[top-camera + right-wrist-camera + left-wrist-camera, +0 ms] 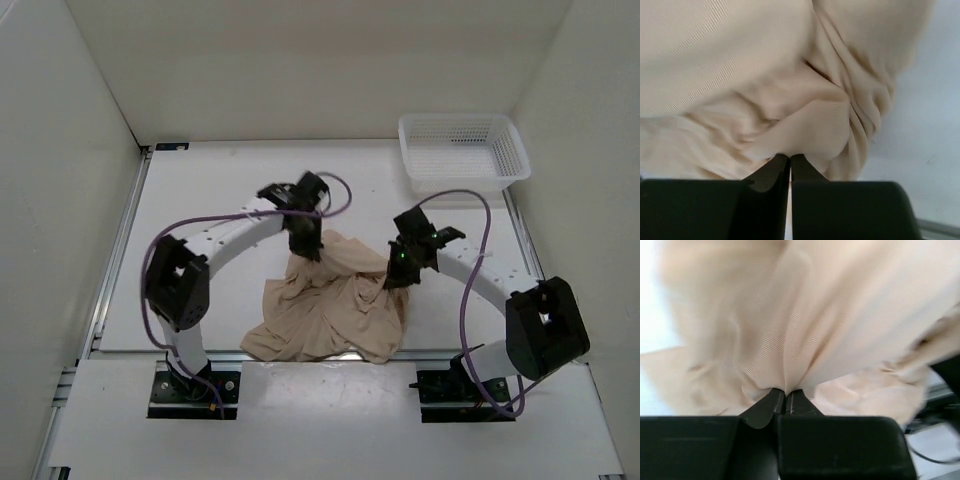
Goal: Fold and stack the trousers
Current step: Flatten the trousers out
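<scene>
The white table [215, 180] carried the whole work area, with the arms mounted at its near edge. The trousers [335, 305], beige and heavily wrinkled, lay bunched at the table's near-centre, between the two arms. Their lower hem reached close to the near edge, and no distinct leg or waistband could be told from the overhead view. A white mesh basket [462, 150] stood at the far right corner, well apart from the cloth. The left gripper [305, 245] was at the upper left corner of the bunch and the right gripper [398, 275] at its upper right, the left one slightly farther from the bases. The left wrist view showed the left gripper [787, 394] with its jaws pressed together on a pinch of the fabric [830, 315], which fanned out away from the fingertips. The right wrist view showed the right gripper [790, 159] likewise closed on a fold of the fabric [740, 65], with bare table visible to the right of it. The governing relation, in my judgement, was that the held edge ran left to right between the two grippers. The remaining cloth trailed from that line toward the bases and rested on the table. Neither arm was the nearer, since both already had hold. I judged the garment not yet spread, so the coming move probably called for both arms to draw the held edge apart and away from the bases.
</scene>
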Available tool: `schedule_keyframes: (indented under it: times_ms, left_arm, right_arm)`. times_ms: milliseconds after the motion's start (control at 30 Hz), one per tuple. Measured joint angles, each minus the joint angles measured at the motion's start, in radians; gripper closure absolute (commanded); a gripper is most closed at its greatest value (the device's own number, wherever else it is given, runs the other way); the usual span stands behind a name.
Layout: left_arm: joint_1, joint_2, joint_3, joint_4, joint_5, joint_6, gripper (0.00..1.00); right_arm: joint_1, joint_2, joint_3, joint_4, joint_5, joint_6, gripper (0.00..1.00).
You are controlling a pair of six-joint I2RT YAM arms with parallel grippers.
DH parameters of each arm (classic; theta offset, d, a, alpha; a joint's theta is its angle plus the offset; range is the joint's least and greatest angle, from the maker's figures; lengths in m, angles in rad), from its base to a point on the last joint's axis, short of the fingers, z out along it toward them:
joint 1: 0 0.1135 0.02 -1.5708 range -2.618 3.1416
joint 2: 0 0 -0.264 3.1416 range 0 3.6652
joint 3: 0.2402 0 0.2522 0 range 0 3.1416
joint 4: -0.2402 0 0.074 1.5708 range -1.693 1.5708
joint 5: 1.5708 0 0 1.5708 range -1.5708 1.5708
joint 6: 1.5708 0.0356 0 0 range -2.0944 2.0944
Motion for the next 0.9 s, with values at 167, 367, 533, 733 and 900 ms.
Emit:
schedule_keyframes:
  times_ms: [167,367,533,733,900]
  left_arm:
    - [0.189,-0.098,0.401,-0.127,-0.013,0.080,0.90]
    - [0.382,-0.143,0.997,-0.232,-0.035,0.143,0.90]
    - [0.470,-0.466,0.776,-0.200,-0.056,0.126,0.90]
    - [0.472,-0.816,0.226,-0.162,-0.079,0.079,0.26]
    - [0.473,-0.840,-0.124,-0.164,-0.013,0.047,0.00]
  right_arm:
    - [-0.038,0.062,0.444,-0.072,0.058,-0.074,1.00]
    - [-0.053,0.060,0.954,-0.108,0.117,-0.140,1.00]
    - [-0.053,-0.158,0.919,-0.122,0.181,-0.163,1.00]
    - [-0.053,-0.489,0.498,-0.167,0.304,-0.140,0.55]
    - [-0.059,-0.566,0.208,-0.281,0.398,-0.061,0.14]
